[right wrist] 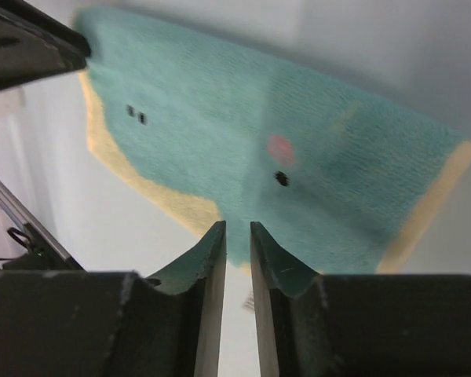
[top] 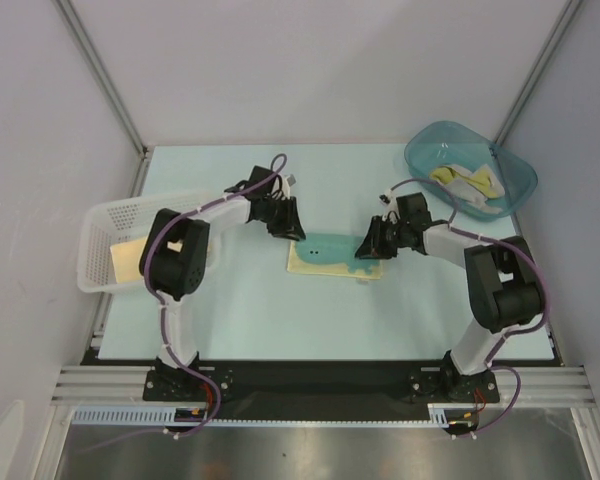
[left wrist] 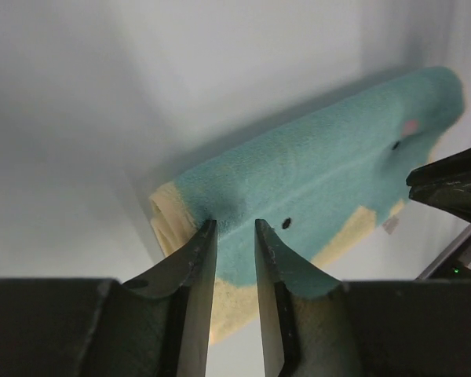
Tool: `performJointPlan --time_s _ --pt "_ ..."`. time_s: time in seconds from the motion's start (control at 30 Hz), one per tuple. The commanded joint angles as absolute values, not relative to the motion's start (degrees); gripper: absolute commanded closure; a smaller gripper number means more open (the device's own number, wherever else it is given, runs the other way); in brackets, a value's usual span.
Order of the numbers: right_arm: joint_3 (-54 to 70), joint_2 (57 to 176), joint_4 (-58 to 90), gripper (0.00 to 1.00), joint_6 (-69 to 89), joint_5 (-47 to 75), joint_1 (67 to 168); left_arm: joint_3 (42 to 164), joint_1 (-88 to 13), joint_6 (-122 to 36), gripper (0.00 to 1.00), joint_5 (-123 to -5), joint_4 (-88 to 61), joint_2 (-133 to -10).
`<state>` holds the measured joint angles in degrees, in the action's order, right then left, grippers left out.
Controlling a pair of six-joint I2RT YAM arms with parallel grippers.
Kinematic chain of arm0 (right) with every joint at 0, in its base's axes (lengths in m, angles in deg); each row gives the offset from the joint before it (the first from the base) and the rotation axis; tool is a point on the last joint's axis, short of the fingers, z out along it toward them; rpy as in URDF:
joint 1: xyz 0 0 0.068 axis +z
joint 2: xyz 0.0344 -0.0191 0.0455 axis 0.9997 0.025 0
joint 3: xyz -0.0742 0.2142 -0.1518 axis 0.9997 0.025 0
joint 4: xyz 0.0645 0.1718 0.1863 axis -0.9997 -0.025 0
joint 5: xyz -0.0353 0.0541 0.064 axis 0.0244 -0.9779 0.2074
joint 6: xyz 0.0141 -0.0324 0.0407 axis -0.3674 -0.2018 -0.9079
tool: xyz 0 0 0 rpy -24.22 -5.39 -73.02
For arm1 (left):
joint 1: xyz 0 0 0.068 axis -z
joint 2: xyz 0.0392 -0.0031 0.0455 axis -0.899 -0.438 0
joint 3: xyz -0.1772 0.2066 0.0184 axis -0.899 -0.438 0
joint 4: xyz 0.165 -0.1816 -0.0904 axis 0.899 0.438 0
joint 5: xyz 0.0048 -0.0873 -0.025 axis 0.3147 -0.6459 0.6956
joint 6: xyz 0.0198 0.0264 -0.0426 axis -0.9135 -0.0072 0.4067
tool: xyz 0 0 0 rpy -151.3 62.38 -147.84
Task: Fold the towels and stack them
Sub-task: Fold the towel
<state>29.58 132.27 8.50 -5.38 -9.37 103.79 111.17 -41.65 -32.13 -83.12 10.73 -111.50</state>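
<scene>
The teal towel [top: 330,252] lies lengthwise left-to-right on the pale table [top: 280,310] (white walls [top: 310,70] around), with the left gripper [left wrist: 235,225] and right gripper [right wrist: 237,226] jaws narrowly parted, holding nothing.

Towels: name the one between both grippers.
The teal-and-yellow towel on the table; the others lie in the white mesh basket and teal plastic tub.

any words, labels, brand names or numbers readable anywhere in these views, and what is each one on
No text can be read in any view.
Small white tag at the edge of the teal and yellow towel: too small and blurred to read.
White mesh basket and teal tub: no print shows.
</scene>
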Motion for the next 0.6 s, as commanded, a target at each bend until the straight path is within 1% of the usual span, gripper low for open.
performJointPlan --time_s 0.0,0.13,0.27,0.3,0.33,0.43,0.57 --pt "32.11 135.56 11.13 0.78 -1.92 -11.64 102.28 113.37 -41.87 -34.39 0.70 -82.34 7.72 -112.45" --pt "33.52 135.66 11.48 0.79 -0.34 -11.01 101.84 117.66 -41.88 -36.59 0.70 -78.92 10.26 -115.87" --pt "32.82 133.20 9.29 0.78 1.15 -11.02 101.84 119.08 -41.96 -37.73 0.68 -76.71 12.64 -115.36" --pt "32.12 132.50 8.85 0.78 1.50 -10.93 101.93 119.08 -41.88 -37.73 0.67 -76.53 12.73 -114.92" --pt "31.60 132.23 7.80 0.78 1.68 -11.01 101.93 119.17 -41.88 -37.82 0.62 -76.45 12.73 -113.61" --pt "29.23 131.44 6.13 0.78 1.86 -11.36 101.93 119.52 -41.88 -38.26 0.54 -75.39 14.31 -111.15" --pt "27.46 130.29 5.85 0.77 -0.16 -13.47 102.28 117.77 -41.88 -38.70 0.51 -73.02 16.07 -106.93"
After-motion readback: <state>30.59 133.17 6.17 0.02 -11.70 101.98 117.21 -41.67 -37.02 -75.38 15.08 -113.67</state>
